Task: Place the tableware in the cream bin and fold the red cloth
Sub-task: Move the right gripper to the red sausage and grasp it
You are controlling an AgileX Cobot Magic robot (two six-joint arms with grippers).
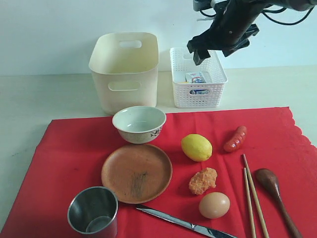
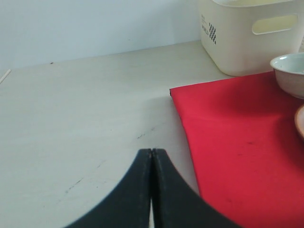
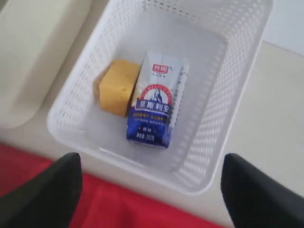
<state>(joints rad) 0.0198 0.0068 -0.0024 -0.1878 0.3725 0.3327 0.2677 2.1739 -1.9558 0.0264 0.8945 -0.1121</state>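
Pale tabletop (image 2: 71, 118), left pincer (image 2: 151, 156) closed on nothing, right pincer (image 3: 151, 164) spread wide, empty, above white basket (image 3: 232, 95)

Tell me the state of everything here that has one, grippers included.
red cloth, spread flat, unfolded
cream bin, upright, no tableware seen inside
white bowl, upright, empty
brown plate, empty
steel cup, upright, empty
white basket, holding milk carton and cheese
left gripper, shut
right gripper, open, holding nothing
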